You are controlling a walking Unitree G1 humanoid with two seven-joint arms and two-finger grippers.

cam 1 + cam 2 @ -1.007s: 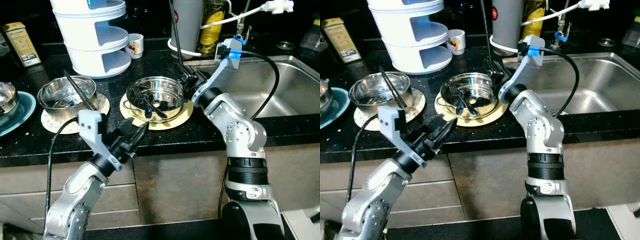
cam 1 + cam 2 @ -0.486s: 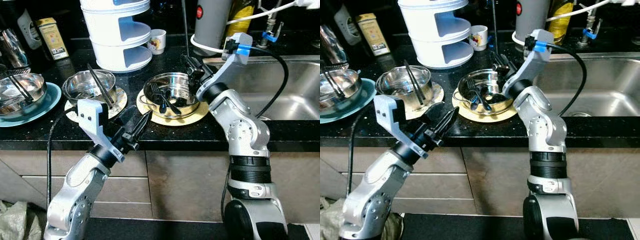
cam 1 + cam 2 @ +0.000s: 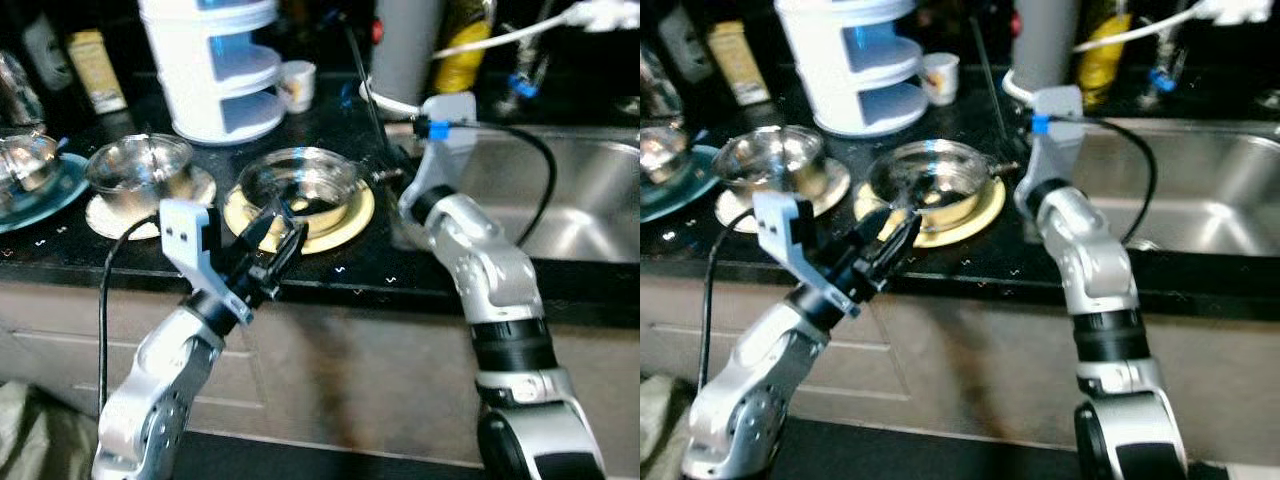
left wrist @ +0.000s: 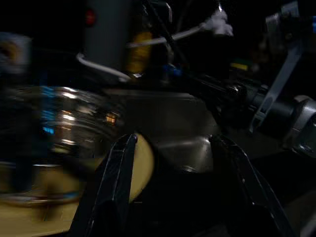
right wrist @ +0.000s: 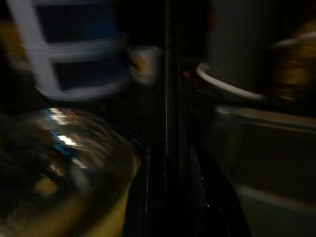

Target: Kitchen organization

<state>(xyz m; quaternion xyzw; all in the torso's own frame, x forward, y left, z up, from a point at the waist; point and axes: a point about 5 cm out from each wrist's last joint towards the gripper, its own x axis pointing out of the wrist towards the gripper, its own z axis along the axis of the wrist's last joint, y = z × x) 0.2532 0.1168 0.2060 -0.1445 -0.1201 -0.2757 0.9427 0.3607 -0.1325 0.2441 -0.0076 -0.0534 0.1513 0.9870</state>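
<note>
The left claw (image 3: 272,236) was held wide open, with nothing in it, at the bench (image 3: 60,255) edge, lower left of the steel bowl (image 3: 298,183) at frame centre. The right claw (image 3: 385,170) was closed on a thin black stick (image 3: 362,85) just right of the bowl.

My two eyes look down from my head across the black counter (image 3: 60,255), sharing the steel bowl (image 3: 295,185). My wrist cameras sit close, facing it too.

Your head views are motion-blurred and brightly lit; both wrist views are very dark, smeared, with glints on steel.
</note>
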